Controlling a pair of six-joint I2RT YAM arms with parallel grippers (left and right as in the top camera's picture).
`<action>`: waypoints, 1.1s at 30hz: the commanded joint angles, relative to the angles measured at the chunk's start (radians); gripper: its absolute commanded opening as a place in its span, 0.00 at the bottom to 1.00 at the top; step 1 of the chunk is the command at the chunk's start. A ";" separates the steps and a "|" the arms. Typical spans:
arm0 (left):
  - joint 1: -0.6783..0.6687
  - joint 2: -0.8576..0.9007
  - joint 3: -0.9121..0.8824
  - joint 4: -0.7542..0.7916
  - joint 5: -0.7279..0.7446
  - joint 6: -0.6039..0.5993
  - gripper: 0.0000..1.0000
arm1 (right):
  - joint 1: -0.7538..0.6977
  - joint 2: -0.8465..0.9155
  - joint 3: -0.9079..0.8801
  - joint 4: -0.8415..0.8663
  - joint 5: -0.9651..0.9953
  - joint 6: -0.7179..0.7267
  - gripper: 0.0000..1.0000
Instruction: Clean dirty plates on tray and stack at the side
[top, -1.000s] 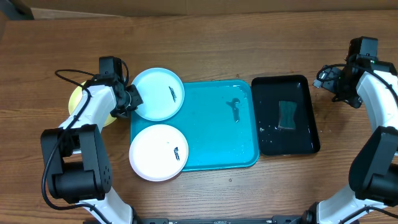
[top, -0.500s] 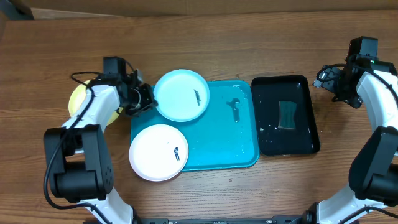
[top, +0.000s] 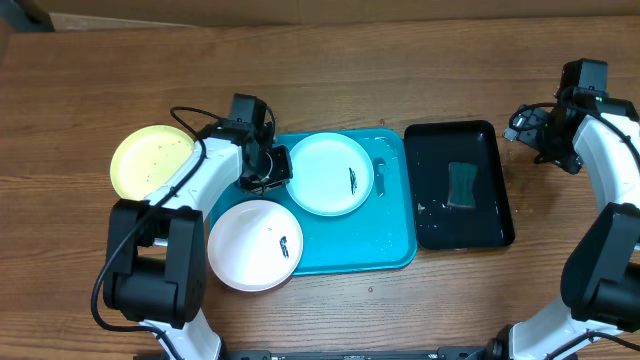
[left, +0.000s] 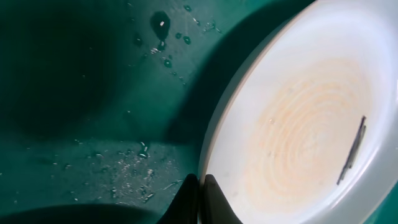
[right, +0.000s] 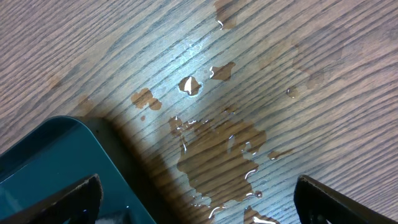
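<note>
The pale blue plate (top: 332, 173) lies over the rear middle of the turquoise tray (top: 385, 235), a dark smear near its right side. My left gripper (top: 283, 169) is shut on that plate's left rim. In the left wrist view the closed fingertips (left: 210, 198) pinch the edge of the plate (left: 298, 124) above the wet tray (left: 74, 93). The white plate (top: 255, 245) sits on the tray's front left corner, hanging over the edge. The yellow-green plate (top: 152, 162) rests on the table at the left. My right gripper (top: 532, 132) hangs open over the table at the right.
A glossy black tray (top: 430, 215) stands right of the turquoise one, with a dark green sponge (top: 462, 185) in it. The right wrist view shows a puddle of water (right: 217, 149) on the wood beside the black tray's corner (right: 50, 162).
My left gripper has carried the pale blue plate to the right, from the tray's rear left corner to its middle. The yellow-green plate is now uncovered. The right arm has not moved.
</note>
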 joint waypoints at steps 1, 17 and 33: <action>-0.014 0.015 0.011 0.000 -0.115 -0.040 0.04 | -0.001 -0.015 0.018 0.006 -0.001 0.005 1.00; -0.025 0.016 0.011 0.004 -0.206 -0.040 0.04 | -0.001 -0.015 0.018 0.006 -0.001 0.005 1.00; -0.032 0.016 0.011 0.032 -0.207 -0.040 0.04 | 0.053 -0.015 0.023 -0.245 -0.349 -0.104 0.72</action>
